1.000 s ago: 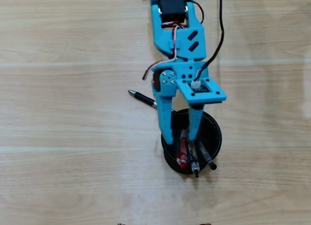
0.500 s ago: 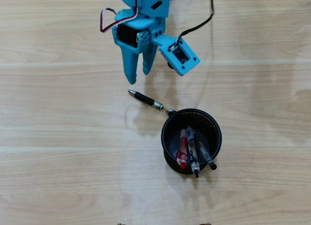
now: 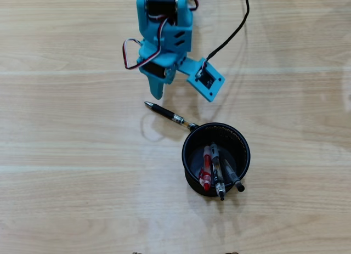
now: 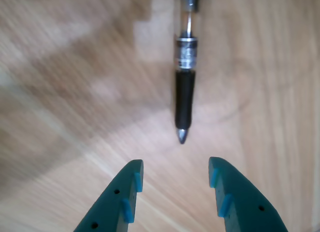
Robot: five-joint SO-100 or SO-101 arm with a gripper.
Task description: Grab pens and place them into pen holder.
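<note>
A black pen [image 3: 167, 114] lies flat on the wooden table, its tip pointing up-left and its far end touching the rim of the black mesh pen holder [image 3: 245, 146]. The holder stands upright and holds a red pen [image 3: 207, 170] and two dark pens [image 3: 217, 169]. My teal gripper [image 3: 160, 91] hangs just above the lying pen's tip in the overhead view. In the wrist view the gripper [image 4: 175, 168] is open and empty, and the pen [image 4: 184, 91] lies a little ahead of the fingertips, tip toward them.
A black cable [image 3: 233, 35] runs from the wrist camera mount [image 3: 207, 78] up to the top edge. A red and white wire [image 3: 130, 54] loops at the arm's left. Bare wooden table [image 3: 71, 155] surrounds the holder.
</note>
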